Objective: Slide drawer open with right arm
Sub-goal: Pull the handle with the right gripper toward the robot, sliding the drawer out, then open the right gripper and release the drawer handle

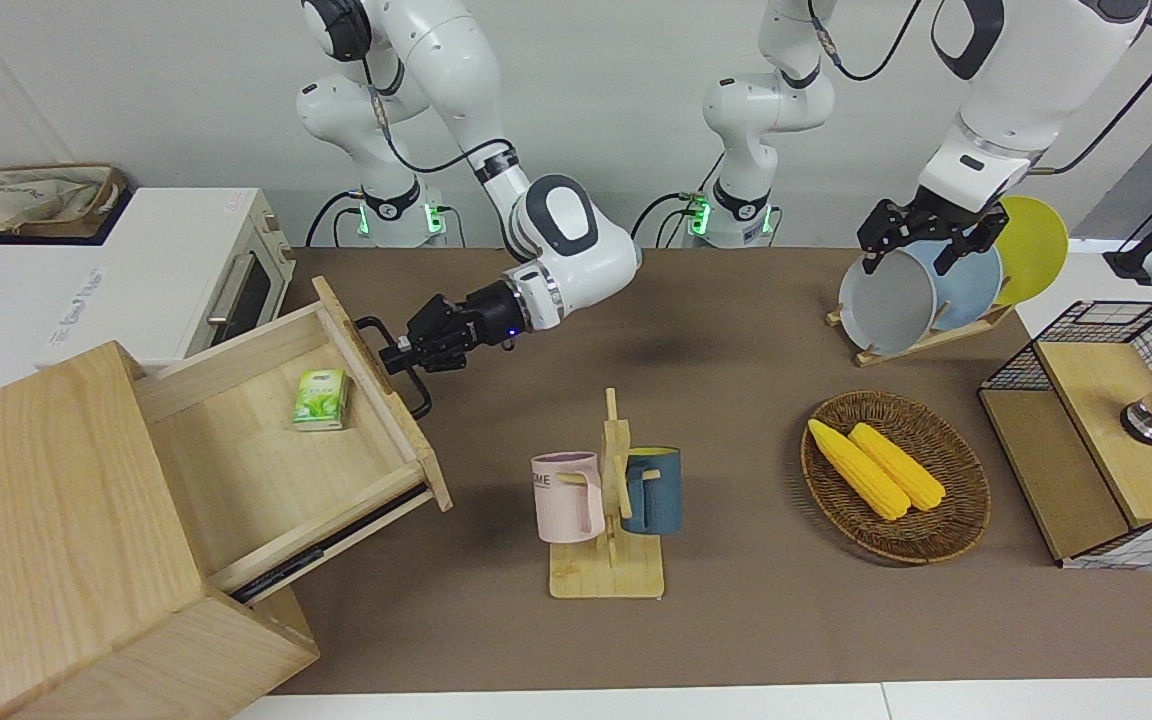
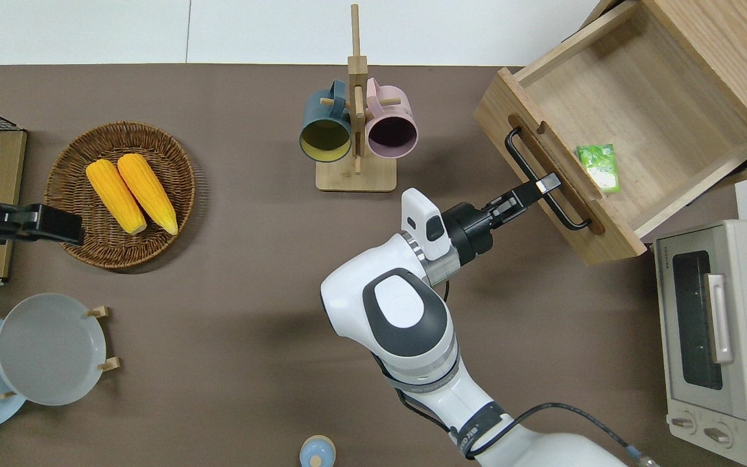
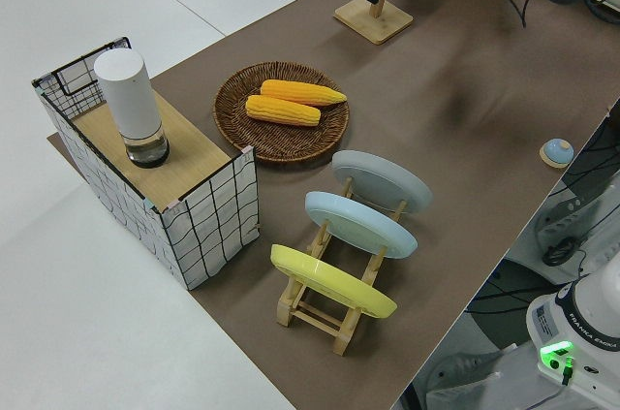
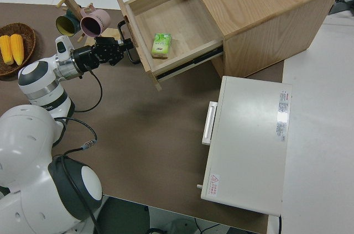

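The light-wood drawer (image 1: 236, 470) stands pulled far out of the big pale wooden box (image 1: 46, 520) at the right arm's end of the table. It also shows in the overhead view (image 2: 659, 110) and the right side view (image 4: 182, 21). My right gripper (image 1: 401, 352) is shut on the black bar handle (image 1: 420, 402) at about its middle, as the overhead view (image 2: 545, 185) and the right side view (image 4: 123, 46) show. A small green packet (image 1: 321, 398) lies inside the drawer near its front panel. My left arm is parked.
A wooden mug rack (image 1: 608, 500) with a pink and a blue mug stands mid-table. A white toaster oven (image 2: 717, 337) sits beside the box, nearer to the robots. A basket of corn (image 1: 896, 475), a plate rack (image 1: 926, 290) and a wire-grid cabinet (image 1: 1096, 430) fill the left arm's end.
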Available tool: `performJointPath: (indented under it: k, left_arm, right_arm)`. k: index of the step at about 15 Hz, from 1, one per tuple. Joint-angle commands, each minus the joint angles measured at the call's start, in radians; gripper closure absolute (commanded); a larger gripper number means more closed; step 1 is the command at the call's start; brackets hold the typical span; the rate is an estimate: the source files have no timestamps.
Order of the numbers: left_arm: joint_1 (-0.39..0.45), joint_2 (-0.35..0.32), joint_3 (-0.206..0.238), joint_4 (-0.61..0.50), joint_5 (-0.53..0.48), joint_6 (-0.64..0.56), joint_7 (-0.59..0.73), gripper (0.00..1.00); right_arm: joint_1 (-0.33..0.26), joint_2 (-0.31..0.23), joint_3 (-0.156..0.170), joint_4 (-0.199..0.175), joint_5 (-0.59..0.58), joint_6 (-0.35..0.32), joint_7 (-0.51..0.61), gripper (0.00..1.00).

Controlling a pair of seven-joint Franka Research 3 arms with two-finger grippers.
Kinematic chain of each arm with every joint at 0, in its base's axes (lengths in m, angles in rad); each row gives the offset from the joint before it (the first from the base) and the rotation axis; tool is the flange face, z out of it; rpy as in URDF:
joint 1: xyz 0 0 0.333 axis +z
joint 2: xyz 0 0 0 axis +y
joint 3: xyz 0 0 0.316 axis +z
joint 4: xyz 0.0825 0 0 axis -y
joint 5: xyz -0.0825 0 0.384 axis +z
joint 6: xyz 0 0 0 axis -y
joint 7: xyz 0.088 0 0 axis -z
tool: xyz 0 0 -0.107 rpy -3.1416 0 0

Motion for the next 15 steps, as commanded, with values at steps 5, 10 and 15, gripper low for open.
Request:
performJointPath:
  k: [5,10,15]
  left_arm:
    - [-0.007,-0.004,0.000,0.010,0.018,-0.018,-0.010,0.01]
    - [-0.007,-0.004,0.000,0.010,0.018,-0.018,-0.010,0.01]
    - [-0.007,-0.004,0.000,0.010,0.018,-0.018,-0.010,0.01]
  right_arm:
    - [0.055,0.006,0.001,0.028,0.052,-0.062,-0.042,1.000]
    - [0.066,0.017,0.001,0.040,0.056,-0.087,-0.056,1.000]
    - [0.071,0.029,-0.002,0.043,0.052,-0.085,-0.052,1.000]
